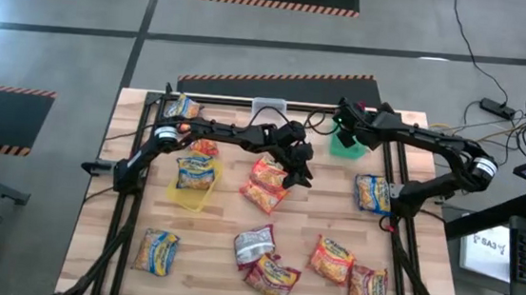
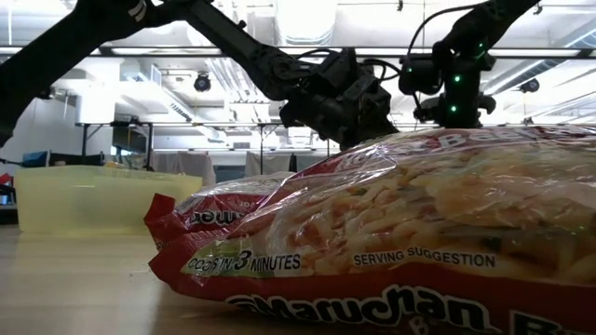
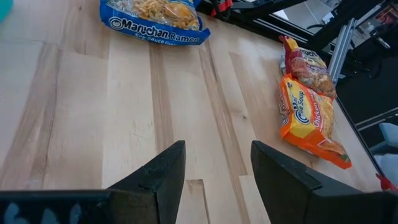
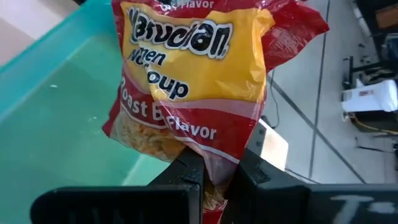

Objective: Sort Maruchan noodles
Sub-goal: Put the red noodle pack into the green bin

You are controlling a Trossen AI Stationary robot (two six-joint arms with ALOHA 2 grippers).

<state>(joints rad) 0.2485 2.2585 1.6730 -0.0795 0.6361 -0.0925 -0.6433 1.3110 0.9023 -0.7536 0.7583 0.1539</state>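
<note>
Right wrist view fills with a roast beef packet [image 4: 193,81], dark red with a yellow panel and blue Maruchan lettering, crinkled at its edges. The right gripper [image 4: 214,177] is pinched narrow on its lower edge and holds it above the green tub [image 4: 56,118], whose floor shows bare in this view.

Seen from above, the green tub [image 1: 344,143] stands at the far edge of the wooden table [image 1: 216,248], and the right gripper [image 1: 347,119] is over it. The other Maruchan noodles [image 1: 330,258] lie scattered nearer than the tub: orange-red and dark red packets, yellow-and-blue ones, and one silvery packet [image 1: 253,243]. A yellow tub [image 1: 192,191] sits well to the left of the green tub, with a yellow-and-blue packet [image 1: 196,170] on it.

The left gripper [image 1: 297,170] hovers near the table's middle, between the two tubs and beside a pair of red packets [image 1: 265,184]. Its fingers [image 3: 165,177] stand partly apart with nothing between them, above bare wood.

The table is pale planks framed by black rails. Grey floor with striped black mats lies beyond, and a desk with a keyboard stands to the right of the green tub.
</note>
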